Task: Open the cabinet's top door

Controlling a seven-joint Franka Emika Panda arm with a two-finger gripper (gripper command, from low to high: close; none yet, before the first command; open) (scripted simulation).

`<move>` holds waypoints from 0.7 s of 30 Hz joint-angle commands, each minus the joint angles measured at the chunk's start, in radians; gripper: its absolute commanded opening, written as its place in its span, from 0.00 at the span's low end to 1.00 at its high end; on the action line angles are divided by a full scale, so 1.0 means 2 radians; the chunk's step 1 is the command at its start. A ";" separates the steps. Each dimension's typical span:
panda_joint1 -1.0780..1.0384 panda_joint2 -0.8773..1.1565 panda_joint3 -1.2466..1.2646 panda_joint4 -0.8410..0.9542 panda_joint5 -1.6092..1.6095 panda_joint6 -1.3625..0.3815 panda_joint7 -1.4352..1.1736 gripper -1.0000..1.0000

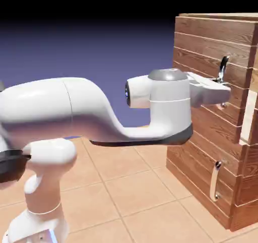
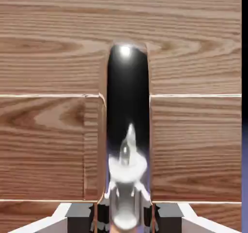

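- The gripper (image 1: 221, 92) is level against the cabinet (image 1: 211, 45), its fingers (image 2: 97, 216) pinched tight on the handle (image 2: 127, 130) of the top door (image 2: 53, 48), the upper panel.
- That grip looks set for pulling; the door seems still flush.

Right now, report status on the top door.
Gripper shut on the top door's handle. Top door looks barely ajar, if at all. Nothing in the way.

light: even, bright | backdrop darkens upward | glare on handle (image 2: 127, 130)
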 commanded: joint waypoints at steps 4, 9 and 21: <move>-0.072 -0.006 0.058 -0.063 0.038 -0.045 -0.001 0.00; -0.162 -0.028 0.144 -0.142 0.106 -0.103 -0.012 0.00; -0.296 -0.114 0.361 -0.276 0.328 -0.230 -0.059 0.00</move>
